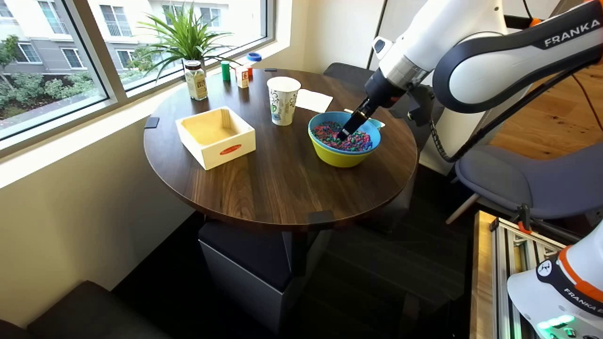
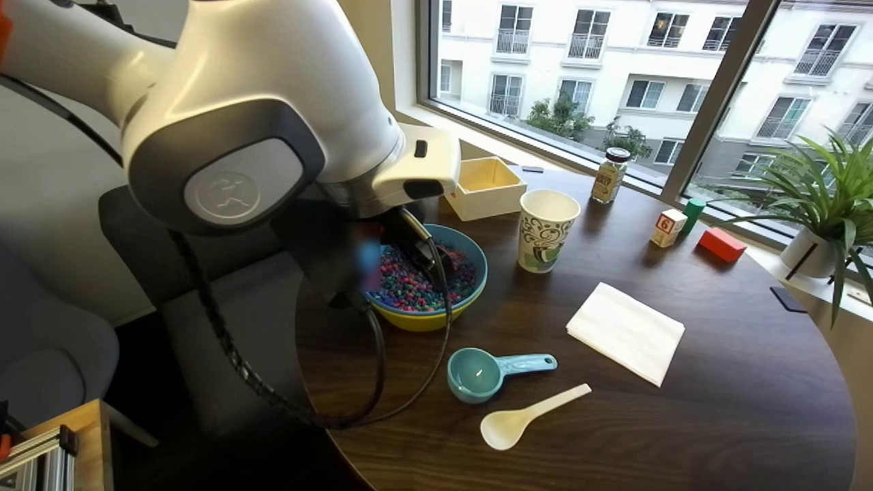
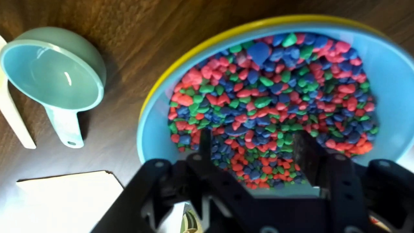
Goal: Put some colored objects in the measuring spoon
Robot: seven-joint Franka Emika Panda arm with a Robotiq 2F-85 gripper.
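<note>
The colored objects are a heap of tiny red, blue and green pebbles [image 1: 360, 141], also in the wrist view [image 3: 258, 97]. They lie in a light blue bowl [image 2: 481, 266] nested in a yellow-green bowl [image 1: 338, 159]. The measuring spoon [image 2: 474, 376] is a round teal scoop with a short handle, beside the bowls on the table. It looks empty in the wrist view [image 3: 51, 74]. My gripper [image 3: 252, 136] is open, pointing down inside the blue bowl, its fingers apart with pebbles seen between them. I cannot tell how deep the fingertips are in the pebbles.
A white spoon [image 2: 508, 428] lies by the measuring spoon. A patterned paper cup [image 1: 282, 104] and folded napkin [image 2: 626, 333] are near the bowls. A wooden box [image 1: 217, 136], spice jar [image 1: 196, 82], red block [image 2: 721, 244] and number block [image 2: 668, 227] stand farther off.
</note>
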